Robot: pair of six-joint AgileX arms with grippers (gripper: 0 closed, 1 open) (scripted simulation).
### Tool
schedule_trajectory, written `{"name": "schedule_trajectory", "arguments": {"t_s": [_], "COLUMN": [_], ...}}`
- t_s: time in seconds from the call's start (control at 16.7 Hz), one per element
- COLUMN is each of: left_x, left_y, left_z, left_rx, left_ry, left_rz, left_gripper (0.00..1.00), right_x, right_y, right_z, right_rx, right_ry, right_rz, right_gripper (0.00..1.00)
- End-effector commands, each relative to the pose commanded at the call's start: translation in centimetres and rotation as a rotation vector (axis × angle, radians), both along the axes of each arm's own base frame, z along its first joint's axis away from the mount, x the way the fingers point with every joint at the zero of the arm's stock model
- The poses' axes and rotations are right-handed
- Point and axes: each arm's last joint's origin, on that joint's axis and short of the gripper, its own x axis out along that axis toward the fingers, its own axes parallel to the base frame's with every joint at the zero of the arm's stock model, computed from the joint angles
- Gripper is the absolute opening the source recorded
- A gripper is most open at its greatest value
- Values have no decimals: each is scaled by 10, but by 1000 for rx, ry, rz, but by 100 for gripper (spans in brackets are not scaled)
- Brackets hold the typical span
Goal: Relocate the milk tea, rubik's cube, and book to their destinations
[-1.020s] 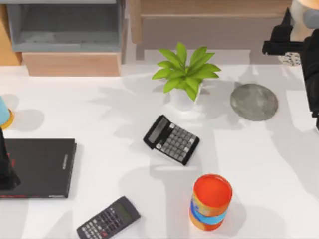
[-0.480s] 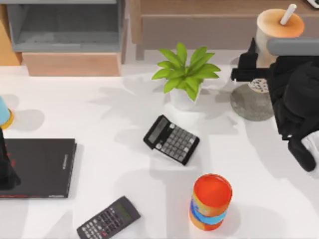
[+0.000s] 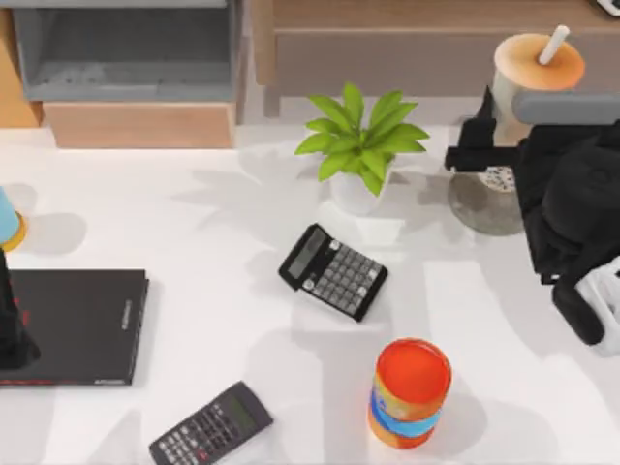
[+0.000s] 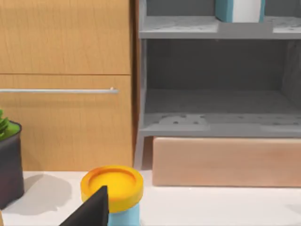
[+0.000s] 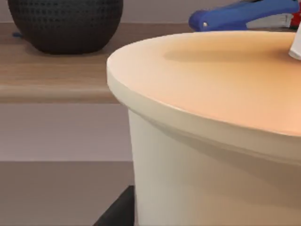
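Standing nearest the camera at the table's front edge are an orange-red can with a blue band and a dark calculator to its left; further back a second calculator lies tilted near the middle, and the black book lies flat at the left side with the left arm parked on its front left corner, its jaws not readable. Behind these a green plant in a white pot stands mid-table, and to its right the grey coaster lies partly under the right gripper, which holds the milk tea upright over the coaster; whether cup and coaster touch I cannot tell. Its jaws are clamped on the cup's lower body, the white straw rising through the lid. At the far left edge a yellow-capped blue bottle stands near the grey shelf unit, where the teal book sits on an upper shelf
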Motion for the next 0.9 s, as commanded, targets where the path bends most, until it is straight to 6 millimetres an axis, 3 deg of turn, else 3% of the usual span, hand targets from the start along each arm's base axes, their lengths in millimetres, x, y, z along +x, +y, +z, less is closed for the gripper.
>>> {"name": "schedule_trajectory", "arguments": {"t_s": [0.42,0.9], "left_x": [0,0], "left_y": [0,0], "left_z": [0,0], "left_rx": [0,0], "left_ry": [0,0], "left_rz": [0,0], "left_gripper": [100,100], "right_x": [-1,-1], "right_y": [0,0], "right_z": [-11,-11], "right_rx": [-1,-1], "right_ry": [1,1], "right_rz": [1,1], "right_gripper": [0,60]}}
